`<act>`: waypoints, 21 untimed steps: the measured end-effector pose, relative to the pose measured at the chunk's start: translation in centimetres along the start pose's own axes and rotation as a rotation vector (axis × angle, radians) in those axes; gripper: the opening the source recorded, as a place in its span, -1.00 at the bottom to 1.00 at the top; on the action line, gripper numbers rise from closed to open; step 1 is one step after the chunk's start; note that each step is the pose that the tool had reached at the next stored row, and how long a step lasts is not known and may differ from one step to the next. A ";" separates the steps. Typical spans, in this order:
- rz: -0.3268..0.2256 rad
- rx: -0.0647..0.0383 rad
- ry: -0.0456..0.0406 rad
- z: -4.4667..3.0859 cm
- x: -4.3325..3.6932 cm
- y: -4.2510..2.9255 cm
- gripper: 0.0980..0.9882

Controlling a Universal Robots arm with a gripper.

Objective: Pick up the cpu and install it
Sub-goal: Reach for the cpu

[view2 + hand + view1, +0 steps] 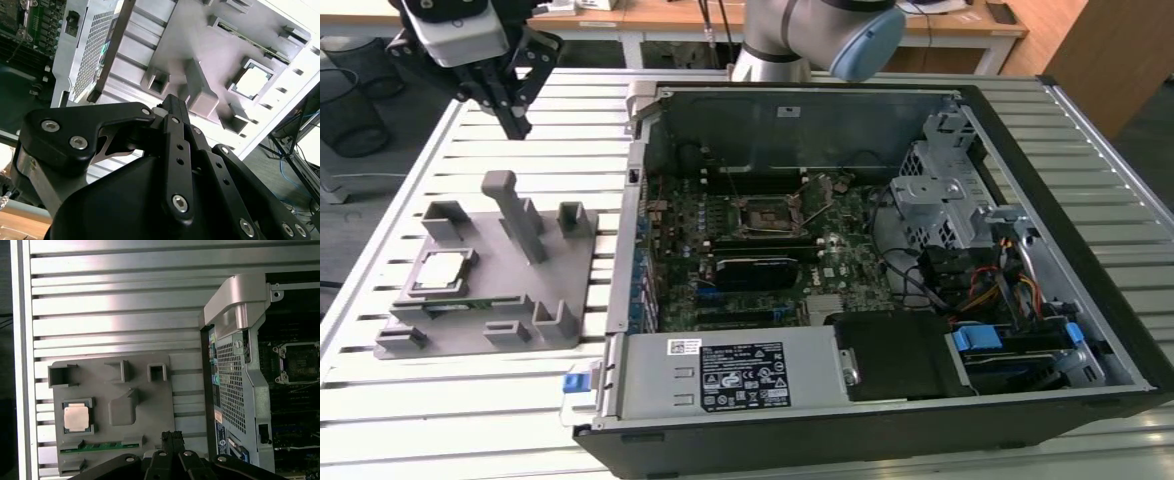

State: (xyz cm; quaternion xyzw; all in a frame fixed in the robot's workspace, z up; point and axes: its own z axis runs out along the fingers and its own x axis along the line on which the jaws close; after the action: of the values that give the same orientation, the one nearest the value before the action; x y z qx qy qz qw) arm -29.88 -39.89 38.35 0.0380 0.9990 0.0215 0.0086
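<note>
While the pincer (518,128) hangs high over the slatted bench (560,150), its fingers sit pressed together with nothing between them; both wrist views show the same. The arm reaches in from the far edge of the bench.

Cpu (443,270): below the pincer, well apart from it. It lies flat, silver face up, in a square pocket of the grey fixture (520,230). The fixture's tall post stands between the pocket and the pincer's line.

Open case (801,120): beside the fixture, off to the exterior view's right of the pincer. The socket (767,215) on the board inside is well apart from both pincer and cpu.
</note>
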 end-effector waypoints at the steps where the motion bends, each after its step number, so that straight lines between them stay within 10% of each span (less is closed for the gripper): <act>1: 0.000 0.000 0.0001 0.01 0.10 -0.01 -0.98; 21: 0.000 0.000 0.0004 0.12 2.43 -0.19 -0.98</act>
State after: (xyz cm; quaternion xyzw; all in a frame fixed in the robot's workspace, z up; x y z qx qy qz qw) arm -32.32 -39.89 38.18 0.0380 0.9990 0.0216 0.0085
